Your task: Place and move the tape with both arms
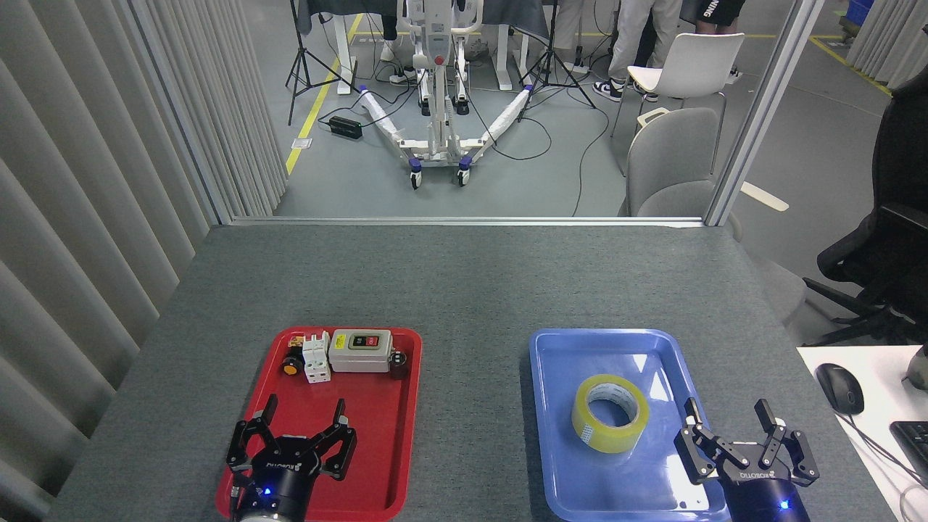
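You see two black grippers, the left gripper [303, 412] and right gripper [727, 415], each with jointed fingers, white inverted ROBOTIQ lettering and one blue indicator light on the body.

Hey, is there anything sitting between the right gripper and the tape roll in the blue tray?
Nothing visible. The tape lies alone in the blue tray, and the open right gripper has only bare tray floor between them.

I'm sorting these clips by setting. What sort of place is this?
Probably a robotics lab or test workshop, not a home. Behind the grey table stands a wheeled white lifting rig with cables over a concrete floor marked with yellow lines, camera or light tripods, and office chairs.
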Robot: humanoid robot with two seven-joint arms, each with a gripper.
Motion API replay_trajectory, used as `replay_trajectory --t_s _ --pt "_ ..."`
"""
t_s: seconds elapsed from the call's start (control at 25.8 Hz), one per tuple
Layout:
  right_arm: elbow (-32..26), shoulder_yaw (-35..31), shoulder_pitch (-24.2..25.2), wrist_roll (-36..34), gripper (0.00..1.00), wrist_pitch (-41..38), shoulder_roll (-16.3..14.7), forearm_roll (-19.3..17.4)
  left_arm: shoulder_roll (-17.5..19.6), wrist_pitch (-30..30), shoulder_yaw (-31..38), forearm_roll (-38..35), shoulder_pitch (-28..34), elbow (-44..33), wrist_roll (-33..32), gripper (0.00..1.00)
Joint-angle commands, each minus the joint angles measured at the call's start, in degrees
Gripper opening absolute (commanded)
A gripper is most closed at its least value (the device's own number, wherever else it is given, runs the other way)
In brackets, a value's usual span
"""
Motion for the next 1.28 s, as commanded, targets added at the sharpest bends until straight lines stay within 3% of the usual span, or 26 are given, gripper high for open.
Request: replay_trajectory --t_s 0.0,0.27,1.24 --pt "0.0 0.0 0.0 0.5 1.0 0.0 0.0 -0.3 0.1 0.0 0.1 0.2 0.0 -0.1 0.0 1.0" --pt "0.0 0.0 0.0 0.6 1.0 0.0 -0.5 -2.6 0.2 0.0 1.0 0.2 -0.1 -0.1 0.2 1.0" --pt "0.1 0.2 0.1 0.7 1.0 -0.5 -0.8 -3.4 0.0 0.0 1.2 0.2 -0.9 -0.6 0.9 1.0"
